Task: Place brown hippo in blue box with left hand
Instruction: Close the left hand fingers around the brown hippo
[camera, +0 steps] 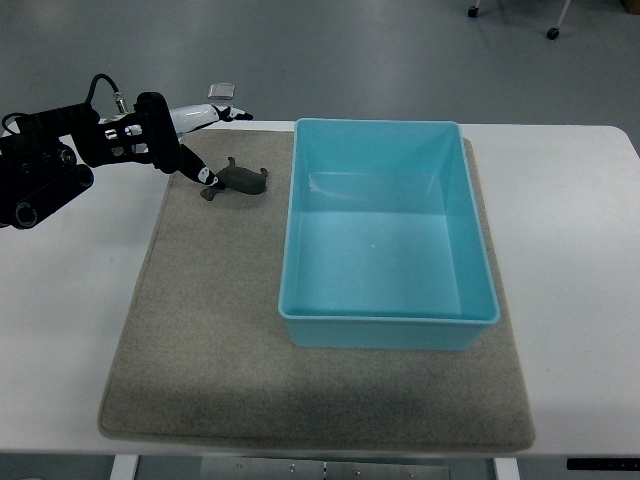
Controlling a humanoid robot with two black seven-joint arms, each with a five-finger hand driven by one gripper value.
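Observation:
The brown hippo (240,180) is a small dark toy lying on the grey mat (200,330), just left of the blue box (385,125). The box stands open and holds nothing. My left hand (200,150) comes in from the left edge and hovers at the mat's far left corner. Its fingers are spread. One black finger (195,170) reaches down to the hippo's left end and touches or nearly touches it. The white fingers (205,113) point right, above the hippo. The hand does not hold the toy. The right hand is out of view.
The mat lies on a white table (570,220). The box fills the mat's right half. The left arm's black body (40,180) lies over the table's far left. Bare mat (300,400) lies in front of the box and to its left.

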